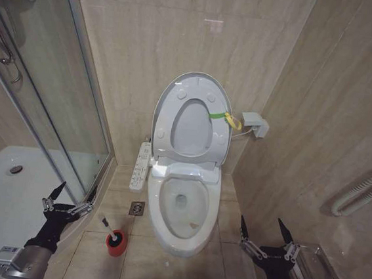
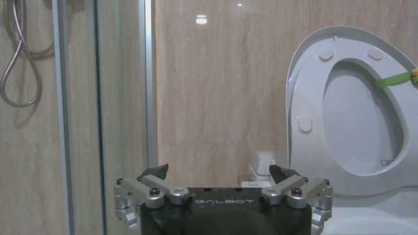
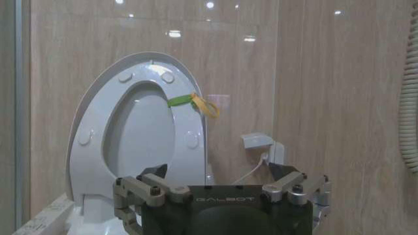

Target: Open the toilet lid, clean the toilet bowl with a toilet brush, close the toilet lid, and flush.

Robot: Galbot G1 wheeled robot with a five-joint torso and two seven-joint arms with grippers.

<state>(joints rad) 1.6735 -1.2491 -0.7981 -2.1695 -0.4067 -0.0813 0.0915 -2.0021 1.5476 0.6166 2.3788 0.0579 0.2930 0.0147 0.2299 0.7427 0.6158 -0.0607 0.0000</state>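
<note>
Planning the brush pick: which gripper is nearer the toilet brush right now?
Left. The left gripper hovers open just beside the toilet brush, on the shower side. The right gripper is open on the far side of the toilet bowl, which sits between it and the brush.

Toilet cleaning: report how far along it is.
Done: the toilet lid stands raised with the seat, leaving the toilet bowl open. In hand: nothing; left gripper and right gripper hang open, empty. Left: the toilet brush sits in its holder; scrubbing, closing, flushing.
</note>
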